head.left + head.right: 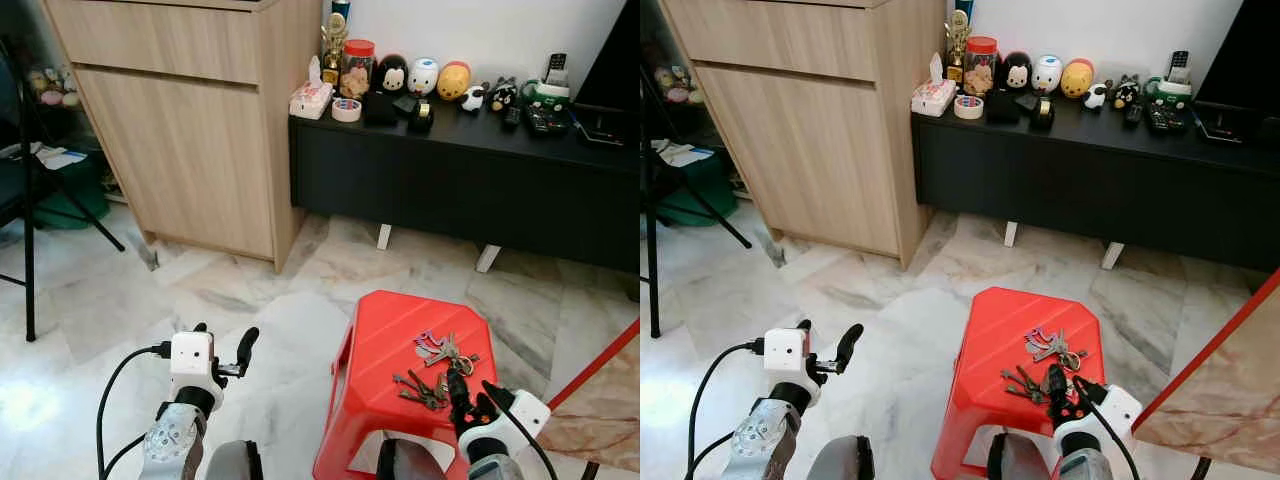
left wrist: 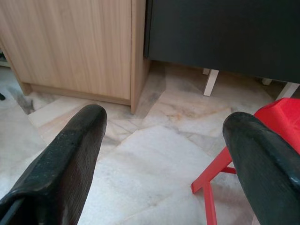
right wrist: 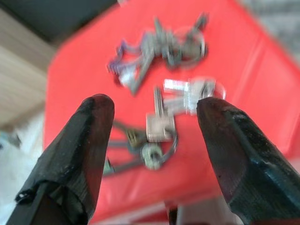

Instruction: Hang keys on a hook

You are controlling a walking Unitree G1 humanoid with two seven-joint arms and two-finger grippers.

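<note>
- The right gripper has its two black fingers spread wide with nothing between them; it hangs just above the near edge of the red stool, and its gap frames a bunch of keys.
- In the head views that bunch lies on the stool top near the near right corner, right in front of the right gripper's tips; I cannot tell whether a fingertip touches it.
- A second bunch of keys lies a little farther back, toward the right edge, apart from the first.
- The left gripper is also wide open and empty, held over the marble floor to the left of the stool, pointing toward the wooden cabinet and the black sideboard.
- My judgement of progress: early. No keys are grasped or lifted, and I can make out no hook, so closing on a bunch, finding the hook and hanging all remain.
</note>
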